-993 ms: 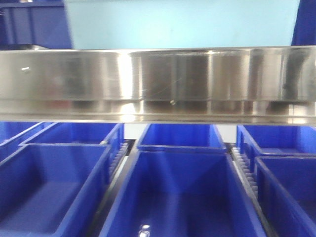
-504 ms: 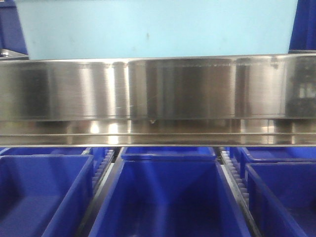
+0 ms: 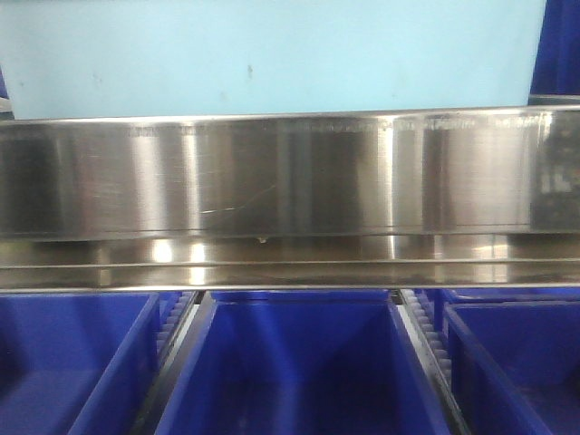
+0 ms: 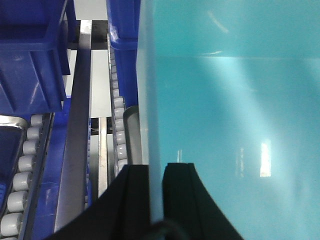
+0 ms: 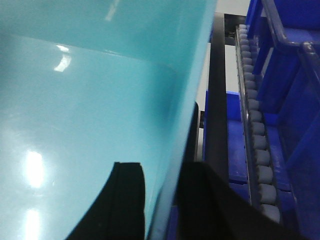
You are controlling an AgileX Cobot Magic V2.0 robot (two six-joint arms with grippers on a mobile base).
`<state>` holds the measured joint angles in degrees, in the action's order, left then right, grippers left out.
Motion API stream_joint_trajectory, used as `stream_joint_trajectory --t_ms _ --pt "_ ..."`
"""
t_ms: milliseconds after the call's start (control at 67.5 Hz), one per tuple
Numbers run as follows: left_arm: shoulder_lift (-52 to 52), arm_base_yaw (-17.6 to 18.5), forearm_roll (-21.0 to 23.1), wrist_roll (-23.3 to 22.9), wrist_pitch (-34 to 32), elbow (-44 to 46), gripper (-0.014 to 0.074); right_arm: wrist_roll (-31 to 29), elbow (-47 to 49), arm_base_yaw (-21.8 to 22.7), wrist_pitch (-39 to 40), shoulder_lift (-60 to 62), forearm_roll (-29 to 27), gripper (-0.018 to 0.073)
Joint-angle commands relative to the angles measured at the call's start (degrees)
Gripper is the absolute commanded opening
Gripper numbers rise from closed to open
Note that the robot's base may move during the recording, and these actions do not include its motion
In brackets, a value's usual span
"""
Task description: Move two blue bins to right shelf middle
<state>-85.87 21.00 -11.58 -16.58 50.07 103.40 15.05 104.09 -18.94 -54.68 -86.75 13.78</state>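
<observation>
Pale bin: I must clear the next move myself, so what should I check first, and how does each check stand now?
1. Left hand straddles pale bin wall: ok.
2. Right hand straddles its other wall: ok.
3. Bin bottom clear of steel rail: cannot tell, the rail hides it.
4. Gap to the neighbouring dark blue bin: cannot tell.
5. Second pale bin located: not ok, only one shows.

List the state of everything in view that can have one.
Pale bin: upright, gripped at two opposite walls, base hidden behind the rail.
Left gripper: shut on one wall of the pale bin.
Right gripper: shut on the opposite wall.
Dark blue bins: open-topped, empty as far as shown, in lanes below the rail.
</observation>
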Motion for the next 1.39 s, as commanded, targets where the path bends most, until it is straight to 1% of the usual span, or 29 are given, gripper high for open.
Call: stream_joint_trajectory --t_ms 0,163,637,682,756,815,845,904,963,1052,1067,1186,1260,1379 --pt "0.9 0.8 1.5 -0.1 -3.2 1.0 -0.0111 1.4 0.4 -0.1 2.8 0.0 0.6 -0.0153" --pt "0.9 0.8 0.9 -0.1 -3.2 1.0 -0.0111 1.4 0.4 -0.1 2.8 0.0 0.6 -0.0153" --pt "0.9 0.8 0.9 -0.1 -3.2 1.0 -0.0111 1.4 0.4 -0.1 2.8 0.0 0.6 -0.0153" --pt "0.9 0.8 1.3 -0.1 -3.1 1.0 -0.0111 1.4 0.4 -0.1 2.8 0.0 0.6 -0.0153" --pt "0.9 0.8 2.6 -0.1 -3.0 1.0 -0.0111 1.4 0.4 -0.1 5.0 0.0 0.7 -0.0153" --pt "0.9 0.8 4.0 -0.3 -1.3 1.4 -0.0111 1.4 0.5 -0.1 5.8 0.0 0.9 -0.0153" --pt "0.9 0.8 4.9 -1.2 -0.3 1.7 -0.0111 1.4 0.5 -0.2 6.3 0.4 1.0 -0.0153" --pt "0.9 0.8 6.4 -3.5 1.5 2.2 -0.0111 1.4 0.5 -1.1 7.1 0.7 3.1 -0.0153" --pt "0.9 0.8 6.5 -3.7 1.9 2.4 -0.0111 2.2 0.5 -2.8 7.0 1.1 7.0 -0.0153" --pt "0.9 0.8 6.5 -4.2 2.1 2.4 -0.0111 6.1 0.5 -5.9 4.9 1.2 12.6 -0.0153" --pt "0.8 0.8 6.5 -4.3 2.3 2.4 -0.0111 7.0 0.5 -6.4 4.5 1.2 14.2 -0.0153" --pt "0.4 0.8 5.5 -4.6 5.3 2.3 -0.0111 15.1 -0.1 -9.1 2.6 1.2 20.7 -0.0153" --pt "0.3 0.8 4.5 -4.6 4.4 1.7 -0.0111 18.0 -1.5 -9.8 2.9 1.4 21.9 -0.0153" --pt "0.3 0.8 4.3 -5.2 3.3 0.4 -0.0111 21.9 -6.0 -9.8 5.1 2.5 22.2 -0.0153"
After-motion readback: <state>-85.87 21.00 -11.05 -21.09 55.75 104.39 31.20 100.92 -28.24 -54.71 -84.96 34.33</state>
